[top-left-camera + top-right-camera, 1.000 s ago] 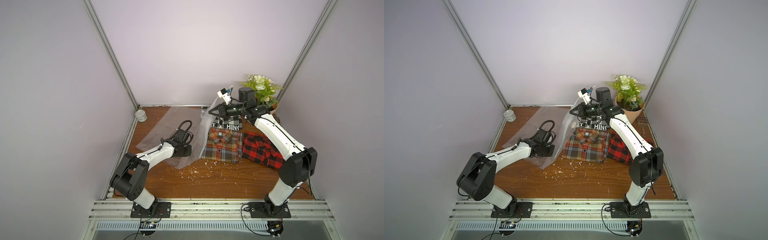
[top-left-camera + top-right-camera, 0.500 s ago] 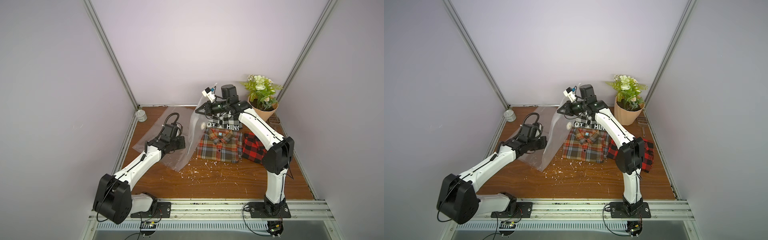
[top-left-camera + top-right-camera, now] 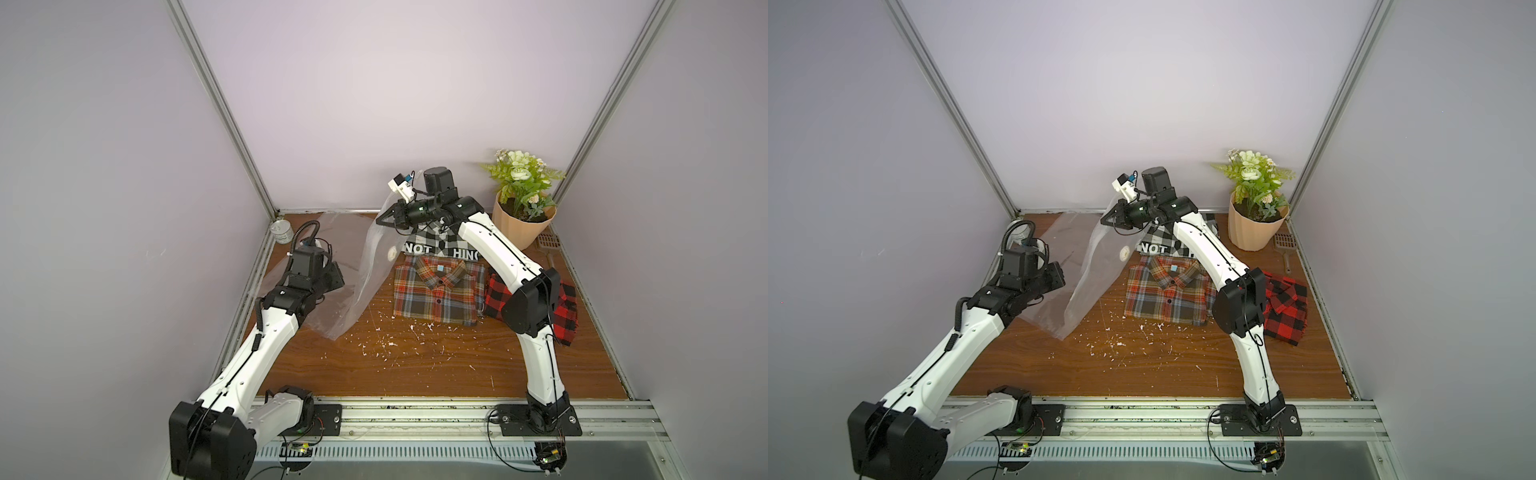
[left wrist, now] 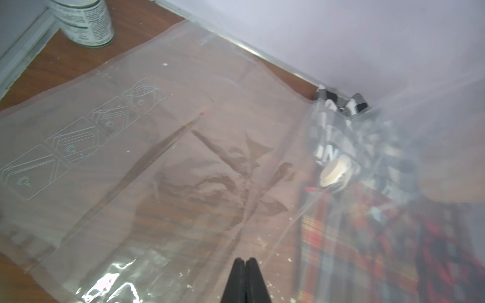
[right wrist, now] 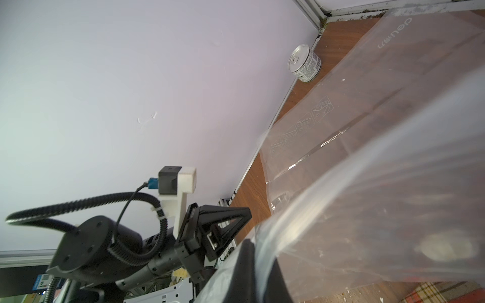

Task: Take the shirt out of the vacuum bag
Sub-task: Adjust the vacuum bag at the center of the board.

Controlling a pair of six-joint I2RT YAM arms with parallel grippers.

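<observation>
The clear vacuum bag (image 3: 332,249) lies flat on the back left of the table. Its right side is pulled up into a standing sheet that carries the white valve disc (image 3: 391,252). My right gripper (image 3: 380,220) is shut on the bag's raised top edge, and plastic runs between its fingers in the right wrist view (image 5: 258,251). My left gripper (image 3: 336,278) hovers shut over the flat part of the bag with nothing seen between its fingertips (image 4: 245,259). I see nothing inside the bag. An orange plaid shirt (image 3: 440,291) lies folded on the table, right of the bag and outside it.
A black-and-white checked shirt (image 3: 436,245) lies behind the plaid one and a red-and-black one (image 3: 565,307) lies under my right arm. A tin can (image 3: 283,231) stands in the back left corner and a flower pot (image 3: 523,224) at the back right. White crumbs (image 3: 390,336) litter the wood.
My right gripper has carried the bag's edge to the left, clear of the shirts. My left gripper has drawn back and to the left, off the bag's near part.
</observation>
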